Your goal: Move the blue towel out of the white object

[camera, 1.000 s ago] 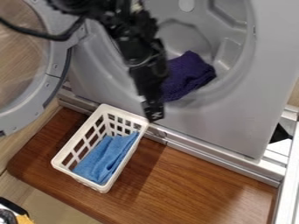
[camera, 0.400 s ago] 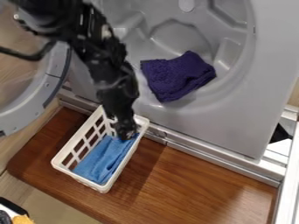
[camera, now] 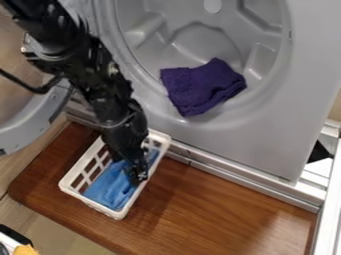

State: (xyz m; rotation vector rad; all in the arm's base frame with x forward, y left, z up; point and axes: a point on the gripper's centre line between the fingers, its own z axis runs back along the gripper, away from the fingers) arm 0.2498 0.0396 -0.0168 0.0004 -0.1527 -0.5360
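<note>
Laundry machine (camera: 293, 109) in grey takes up the upper part of the camera view, its round hollow facing the camera. Below it lies the brown wooden counter (camera: 220, 209), its grain plain to see. A pale metal strip (camera: 240, 178) runs on a slant between the machine's lower edge and the wood. At the left, the machine's round door (camera: 30, 130) stands swung open, part of it behind the robot arm (camera: 93, 74). The black arm comes in from the upper left and slopes down to the right, passing over the far part of the white basket (camera: 93, 204).

This basket sits on the counter at a slant, upright, open at the top, with slotted walls; its far end is just beside the metal strip. A dark purple cloth (camera: 200, 87) lies crumpled at the lower lip of the machine's hollow, well apart from the basket.

The blue towel (camera: 106, 189) is inside the basket, rumpled, most of it towards the near end, with a bit of blue showing past the arm too. The gripper (camera: 138, 174) points down at the towel's right side, near the basket's right wall; whether it is spread, pressed together or pinching the towel, I cannot tell.
</note>
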